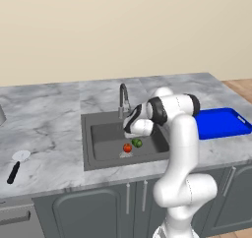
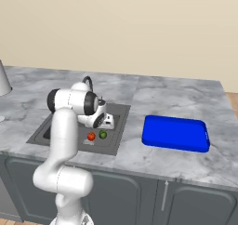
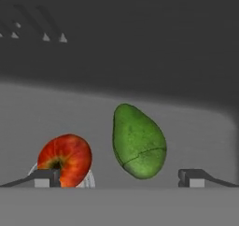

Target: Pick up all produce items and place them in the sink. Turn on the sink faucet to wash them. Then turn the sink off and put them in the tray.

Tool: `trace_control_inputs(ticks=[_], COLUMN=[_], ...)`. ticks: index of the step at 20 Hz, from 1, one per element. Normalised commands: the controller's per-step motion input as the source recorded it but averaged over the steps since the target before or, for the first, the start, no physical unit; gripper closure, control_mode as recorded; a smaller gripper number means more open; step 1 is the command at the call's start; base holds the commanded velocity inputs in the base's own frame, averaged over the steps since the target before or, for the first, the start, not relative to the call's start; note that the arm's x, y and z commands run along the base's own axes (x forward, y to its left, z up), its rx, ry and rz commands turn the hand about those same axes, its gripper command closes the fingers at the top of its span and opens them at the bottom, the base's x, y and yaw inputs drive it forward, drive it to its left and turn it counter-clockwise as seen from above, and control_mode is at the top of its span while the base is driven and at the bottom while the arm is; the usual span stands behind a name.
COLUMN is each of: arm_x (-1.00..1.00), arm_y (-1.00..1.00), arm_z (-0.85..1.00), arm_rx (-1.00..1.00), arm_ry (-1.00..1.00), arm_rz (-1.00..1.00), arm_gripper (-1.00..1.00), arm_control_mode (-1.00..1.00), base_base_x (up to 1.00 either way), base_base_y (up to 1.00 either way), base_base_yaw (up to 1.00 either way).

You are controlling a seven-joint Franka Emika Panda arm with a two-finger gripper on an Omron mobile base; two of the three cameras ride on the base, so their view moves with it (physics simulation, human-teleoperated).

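The pincer (image 3: 119, 178) is wide open and holds nothing; in the hand view its two dark fingertips (image 3: 46, 177) stand far apart at the bottom. Between them, a little beyond, lies the green fruit (image 3: 139, 142), pear-shaped like an avocado, with its narrow end pointing up in that view. The red fruit (image 3: 65, 158) lies just beside it, close to one fingertip, and shows a dark stem hollow. It rests over the round drain, of which a pale edge is visible under it. I cannot tell if the two fruits touch each other; a small gap seems to be between them.

Both fruits are inside the sink (image 1: 101, 133), on the floor of the dark grey basin, near its front wall. The white arm (image 1: 179, 148) bends over the basin and the hand hangs low above the fruits.

The faucet (image 1: 123, 98) stands at the back edge of the sink, partly hidden by the arm. The blue tray (image 2: 175, 133) lies on the grey marble desk (image 2: 186, 98), beside the sink, well apart from the fruits. A black-handled utensil (image 1: 16, 165) with a white head lies on the desk on the other side of the sink.
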Motion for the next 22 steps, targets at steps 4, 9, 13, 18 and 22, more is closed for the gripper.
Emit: trace_control_inputs(ticks=[4, 9, 13, 18, 22], arm_x=[0.31, 0.06, 0.00, 0.00, 0.03], arm_y=[0.00, 0.00, 0.00, 0.00, 0.00], arm_z=[-0.23, -0.26, -0.22, -0.16, -0.22], arm_rx=[0.00, 0.00, 0.00, 0.00, -0.02], arm_ry=[0.00, 0.00, 0.00, 0.00, 0.00], arm_rz=[0.00, 0.00, 0.00, 0.00, 0.00], arm_gripper=[-1.00, -1.00, -1.00, -1.00, -1.00], arm_control_mode=[-1.00, -1.00, -1.00, -1.00, -1.00], base_base_x=[0.00, 0.00, 0.00, 0.00, 0.00], base_base_y=[0.00, 0.00, 0.00, 0.00, 0.00], base_base_yaw=[0.00, 0.00, 0.00, 0.00, 0.00])
